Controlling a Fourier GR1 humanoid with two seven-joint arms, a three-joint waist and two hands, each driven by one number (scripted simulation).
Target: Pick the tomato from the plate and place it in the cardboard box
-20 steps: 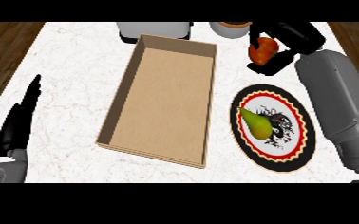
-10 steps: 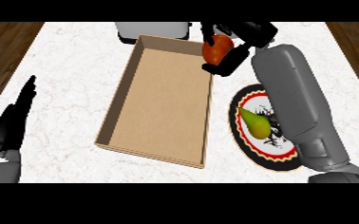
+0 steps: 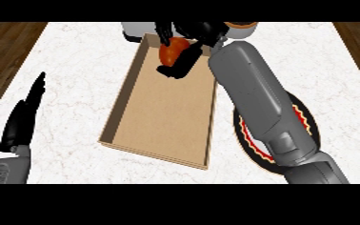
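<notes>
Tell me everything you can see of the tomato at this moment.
The tomato is round, smooth and orange-red. The right hand curls its black fingers round it, hiding its edges and lower part. It is held over the far end of the open cardboard box, within the outline of the walls. It does not touch the box floor. Nothing but the hand is seen touching it.

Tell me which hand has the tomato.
The right hand, fingers curled round the tomato above the cardboard box's far end. The left hand rests open at the view's left edge, holding nothing.
</notes>
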